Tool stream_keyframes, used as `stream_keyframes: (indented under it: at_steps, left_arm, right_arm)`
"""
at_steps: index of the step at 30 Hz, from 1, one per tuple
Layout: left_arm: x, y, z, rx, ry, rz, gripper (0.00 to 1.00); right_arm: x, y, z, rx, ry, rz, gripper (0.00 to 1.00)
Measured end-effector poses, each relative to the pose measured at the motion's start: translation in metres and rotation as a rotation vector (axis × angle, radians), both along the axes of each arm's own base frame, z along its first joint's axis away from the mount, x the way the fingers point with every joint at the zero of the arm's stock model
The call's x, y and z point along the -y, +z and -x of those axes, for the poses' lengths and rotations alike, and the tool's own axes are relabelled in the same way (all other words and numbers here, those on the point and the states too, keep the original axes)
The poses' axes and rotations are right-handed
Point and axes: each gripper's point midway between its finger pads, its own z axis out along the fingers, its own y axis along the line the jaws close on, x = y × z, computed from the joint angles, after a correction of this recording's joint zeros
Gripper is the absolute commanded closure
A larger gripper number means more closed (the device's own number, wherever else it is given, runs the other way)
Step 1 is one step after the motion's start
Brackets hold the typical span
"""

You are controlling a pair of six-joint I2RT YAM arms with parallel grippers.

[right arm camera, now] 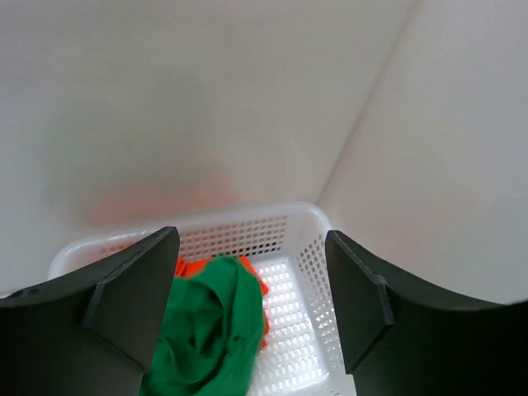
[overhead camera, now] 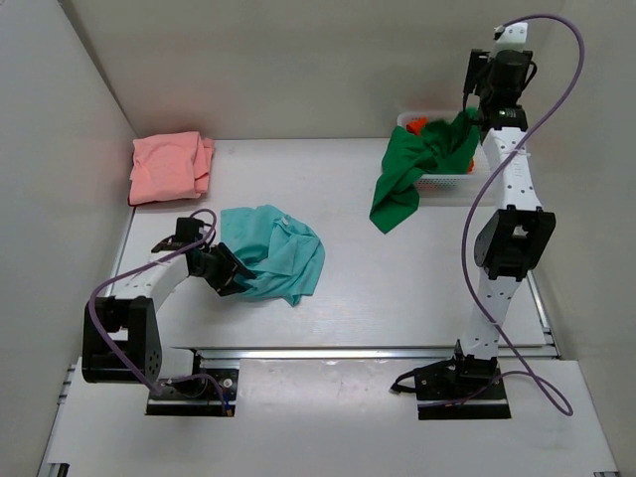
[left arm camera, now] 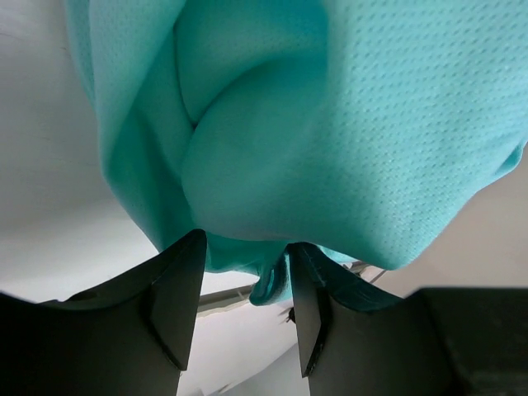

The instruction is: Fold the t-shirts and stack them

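Note:
The teal t-shirt [overhead camera: 273,253] lies crumpled left of the table's middle. My left gripper [overhead camera: 227,270] is at its left edge. In the left wrist view the teal t-shirt [left arm camera: 330,124] fills the frame, and the left gripper [left arm camera: 245,239] has its jaws partly apart, with a loose fold of cloth hanging between them. The salmon pink t-shirt [overhead camera: 171,166] lies folded at the far left. The dark green t-shirt [overhead camera: 417,169] drapes from the white basket [overhead camera: 444,184] onto the table. My right gripper [overhead camera: 495,115] is open and empty above the basket, over the green t-shirt [right arm camera: 210,330].
The white mesh basket [right arm camera: 309,272] stands in the far right corner against the walls, with an orange cloth [right arm camera: 191,266] in it under the green t-shirt. White walls close in the left, back and right sides. A purple cable loops beside each arm.

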Motion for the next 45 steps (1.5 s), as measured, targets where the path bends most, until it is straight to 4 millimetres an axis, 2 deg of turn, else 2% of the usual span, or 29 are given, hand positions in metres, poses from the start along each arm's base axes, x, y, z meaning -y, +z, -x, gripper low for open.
stream_keyframes:
  at_steps: [3,5,8,10,13,15,16,18,22,27,31,34,36,38,39,40,45]
  left_arm:
    - [0.000,0.000,-0.001,0.004,0.003,0.004,0.45]
    - [0.000,0.001,-0.003,0.011,0.003,0.007,0.45]
    - [0.002,0.002,-0.005,0.020,0.006,0.016,0.45]
    - [0.003,0.004,-0.007,0.026,0.007,0.028,0.45]
    - [0.006,0.003,-0.008,0.024,0.000,0.032,0.44]
    - [0.008,0.002,-0.007,0.022,-0.010,0.032,0.45]
    - [0.010,0.003,-0.007,0.024,-0.018,0.032,0.45]
    - [0.014,0.003,-0.005,0.025,-0.034,0.034,0.46]
    - [0.022,0.005,-0.005,0.036,-0.058,0.051,0.46]
    - [0.027,0.004,-0.002,0.031,-0.080,0.052,0.46]
    - [0.030,0.004,0.000,0.033,-0.097,0.051,0.46]
    - [0.029,0.003,0.000,0.034,-0.102,0.049,0.46]
    - [0.029,0.003,0.001,0.034,-0.106,0.047,0.46]
    - [0.028,0.004,0.001,0.033,-0.111,0.042,0.46]
    - [0.028,0.004,0.001,0.035,-0.113,0.039,0.46]
    - [0.028,0.005,0.000,0.036,-0.114,0.037,0.46]
    - [0.028,0.006,-0.001,0.039,-0.114,0.038,0.47]
  right_arm:
    - [-0.024,-0.009,0.000,-0.031,0.043,0.006,0.30]
    - [-0.047,-0.015,0.008,-0.057,0.092,-0.003,0.28]
    - [-0.097,-0.027,0.026,-0.100,0.187,-0.012,0.28]
    - [-0.140,-0.043,0.042,-0.143,0.262,-0.021,0.32]
    - [-0.202,-0.084,0.066,-0.236,0.364,-0.060,0.37]
    - [-0.232,-0.117,0.084,-0.321,0.401,-0.107,0.35]
    - [-0.241,-0.132,0.093,-0.362,0.407,-0.133,0.35]
    - [-0.248,-0.162,0.113,-0.435,0.397,-0.197,0.33]
    - [-0.236,-0.212,0.155,-0.551,0.288,-0.293,0.27]
    - [-0.238,-0.246,0.145,-0.582,0.215,-0.380,0.26]
    - [-0.240,-0.297,0.131,-0.658,0.152,-0.374,0.25]
    - [-0.241,-0.337,0.129,-0.732,0.098,-0.344,0.24]
    - [-0.246,-0.352,0.131,-0.755,0.081,-0.333,0.30]
    - [-0.250,-0.352,0.134,-0.762,0.087,-0.332,0.51]
    - [-0.251,-0.352,0.135,-0.765,0.087,-0.331,0.86]
    - [-0.253,-0.353,0.136,-0.773,0.099,-0.332,1.00]
    - [-0.249,-0.350,0.136,-0.785,0.101,-0.326,1.00]
